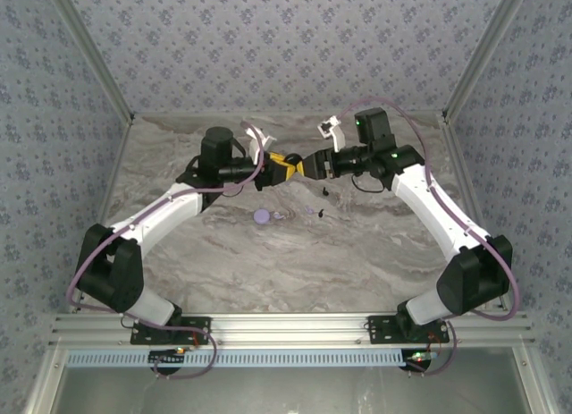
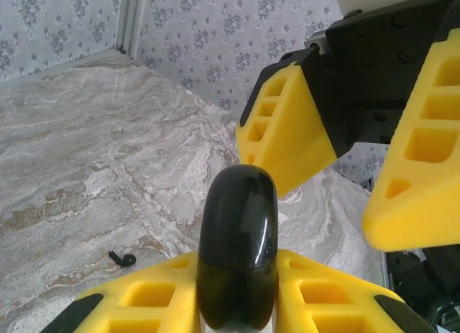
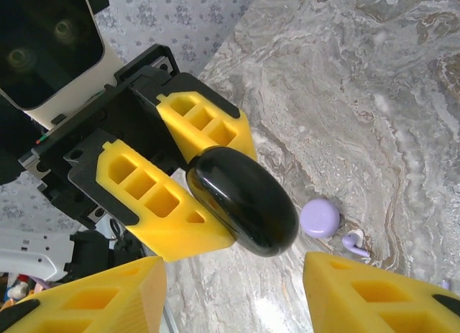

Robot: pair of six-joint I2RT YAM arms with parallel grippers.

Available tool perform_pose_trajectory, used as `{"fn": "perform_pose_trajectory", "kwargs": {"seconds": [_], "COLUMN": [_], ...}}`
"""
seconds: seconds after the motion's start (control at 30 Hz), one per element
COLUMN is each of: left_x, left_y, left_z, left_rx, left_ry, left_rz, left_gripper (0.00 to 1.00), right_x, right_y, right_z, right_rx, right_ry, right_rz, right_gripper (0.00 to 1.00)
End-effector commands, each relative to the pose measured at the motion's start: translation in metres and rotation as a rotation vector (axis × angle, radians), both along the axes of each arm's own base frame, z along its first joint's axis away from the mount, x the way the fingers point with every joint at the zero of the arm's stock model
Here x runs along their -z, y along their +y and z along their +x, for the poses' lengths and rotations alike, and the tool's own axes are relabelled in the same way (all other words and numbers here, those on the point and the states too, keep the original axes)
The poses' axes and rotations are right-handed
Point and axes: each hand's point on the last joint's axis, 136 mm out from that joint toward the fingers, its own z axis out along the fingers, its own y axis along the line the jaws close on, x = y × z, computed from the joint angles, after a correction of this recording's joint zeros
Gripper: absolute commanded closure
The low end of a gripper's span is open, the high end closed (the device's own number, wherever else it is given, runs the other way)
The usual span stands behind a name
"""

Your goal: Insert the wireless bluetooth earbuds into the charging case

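L gripper (image 2: pixel 236 275) tight on black oval (image 2: pixel 238 218), R gripper (image 3: pixel 233 268) agape (case (image 3: pixel 320 218) on table (image 3: pixel 374 96))

Both arms wearing white shells w/ black joints & bases: left arm (image 1: pixel 170 213), right arm (image 1: pixel 438 208). Lavender cables (image 1: pixel 85 266) running along each. Green LEDs (image 1: pixel 394 153) glowing on right wrist. Left gripper (image 1: pixel 288 167) showing yellow wedge fingers (image 3: pixel 154 196) w/ rectangular pockets, black mounts.

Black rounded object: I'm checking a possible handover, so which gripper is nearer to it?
Left. The left gripper is shut on the black rounded object, holding one end. The right gripper is open just in front of its free end, fingers spread, not gripping.
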Motion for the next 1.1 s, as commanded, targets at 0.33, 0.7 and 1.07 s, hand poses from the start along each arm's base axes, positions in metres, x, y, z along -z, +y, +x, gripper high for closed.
{"fn": "perform_pose_trajectory", "kwargs": {"seconds": [0.33,0.7,1.07], "left_x": [-0.028,-0.021,-0.012], "left_y": [-0.007,-0.008,-0.009], "left_z": [-0.030,-0.037,-0.035], "left_rx": [0.114,0.136,0.123], "left_ry": [-0.159,-0.146,-0.132], "left_rz": [-0.036,-0.020,-0.001], "left_gripper": [0.75,0.76,0.76], "right_x": [0.001,-0.001,0.000], "right_y": [-0.006,-0.020,-0.028], "right_z": [0.008,0.023,0.027], "right_rx": [0.042,0.146,0.195], "right_ry": [-0.024,-0.044,-0.043], "right_rz": [-0.069,-0.109,-0.129], "right_gripper": [0.44,0.45,0.44]}}
